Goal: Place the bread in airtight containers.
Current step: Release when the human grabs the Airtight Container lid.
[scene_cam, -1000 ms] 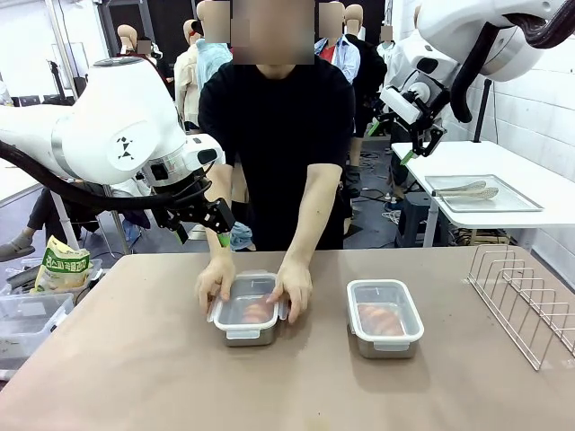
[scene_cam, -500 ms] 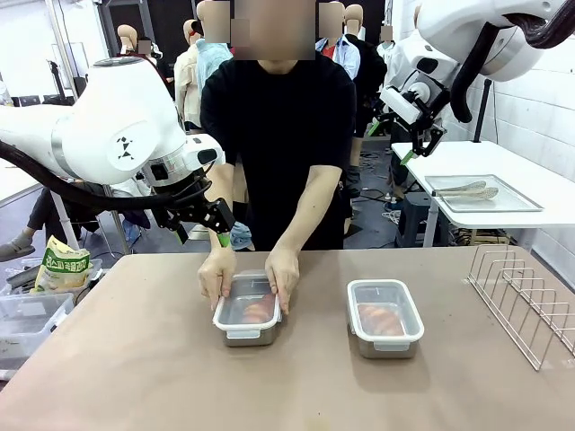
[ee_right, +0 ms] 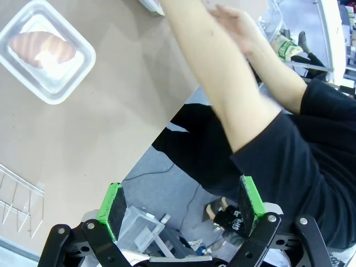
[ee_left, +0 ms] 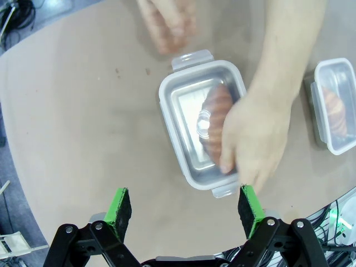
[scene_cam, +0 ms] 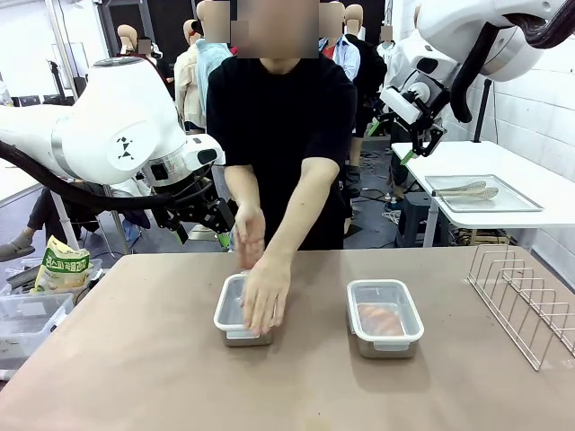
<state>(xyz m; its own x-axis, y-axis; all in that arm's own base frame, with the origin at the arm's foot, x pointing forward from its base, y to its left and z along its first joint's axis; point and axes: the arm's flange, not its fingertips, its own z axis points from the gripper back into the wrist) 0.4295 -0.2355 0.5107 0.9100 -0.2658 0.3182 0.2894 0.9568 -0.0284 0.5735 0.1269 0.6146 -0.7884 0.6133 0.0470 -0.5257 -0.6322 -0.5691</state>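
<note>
Across the bench the person presses one hand flat on the clear lid of the left container, most likely to snap it down over the bread roll lying inside; the other hand hovers raised just behind it. The right container sits apart to the side, its lid on and a second roll visible through it, so to my eye the job looks nearly done. The left gripper hangs above the left tub with jaws spread wide, holding and touching nothing. The right gripper is up off the bench, jaws likewise wide and empty. Both arms seem to be keeping clear of the person's work.
</note>
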